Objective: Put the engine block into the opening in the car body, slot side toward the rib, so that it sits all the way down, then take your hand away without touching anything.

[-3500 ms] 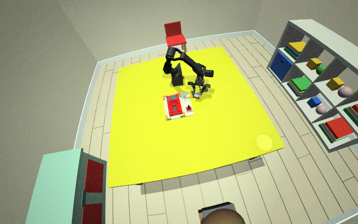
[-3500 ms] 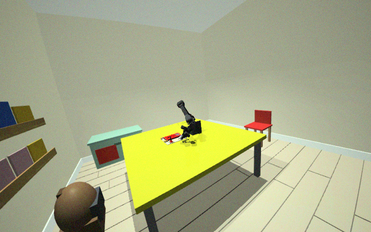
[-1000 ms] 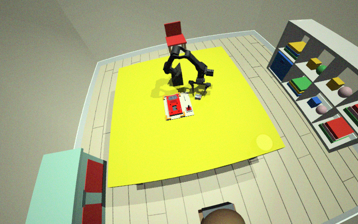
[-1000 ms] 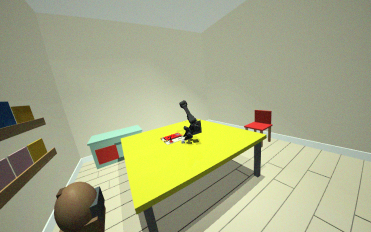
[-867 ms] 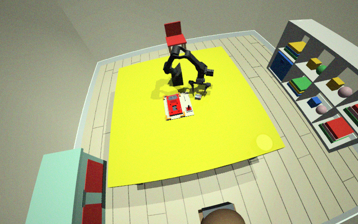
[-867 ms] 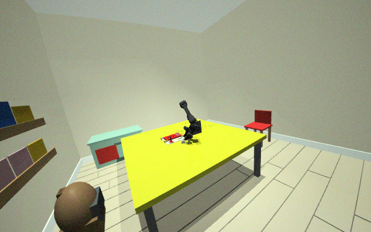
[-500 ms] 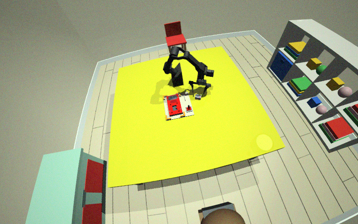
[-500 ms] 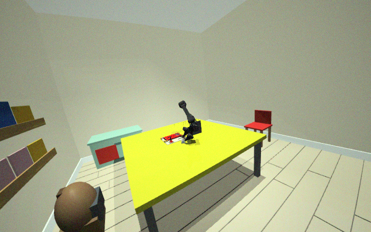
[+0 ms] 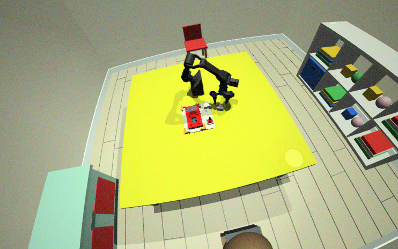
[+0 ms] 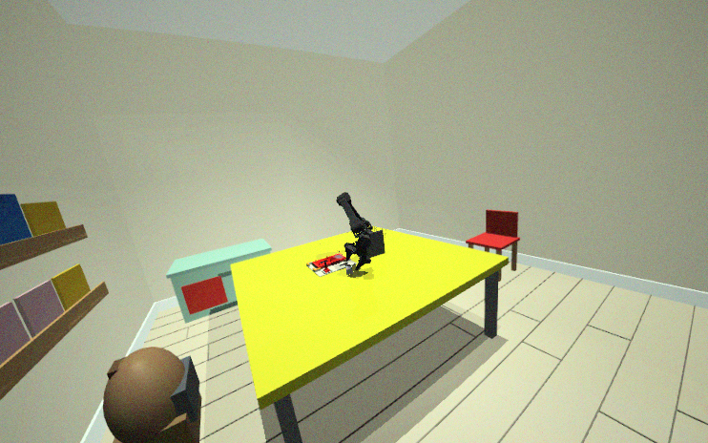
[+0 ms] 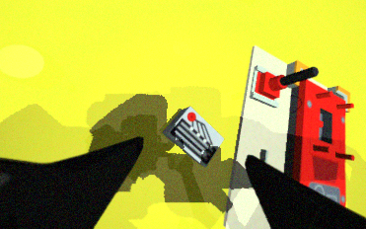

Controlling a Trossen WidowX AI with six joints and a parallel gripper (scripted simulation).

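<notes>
The small grey engine block [image 9: 220,107] [image 10: 349,270] [image 11: 199,133] lies on the yellow table, turned at an angle in the wrist view, with dark stripes and a red dot on its upper face. My gripper [image 9: 221,103] [image 10: 354,263] [image 11: 193,150] is open and empty above it, with one finger to each side and no contact visible. The red car body [image 9: 198,124] [image 11: 304,123] lies beside the block. Its dark rectangular opening [image 9: 194,119] [image 11: 326,126] has no block in it. I cannot make out the rib.
A white base plate [image 11: 256,120] lies between the block and the car body. A red-based part with an upright black stick [image 9: 209,120] [image 11: 274,82] stands on it. Red pegs stick up from the car body, and orange corner pieces sit around it. My right finger reaches over the plate in the wrist view.
</notes>
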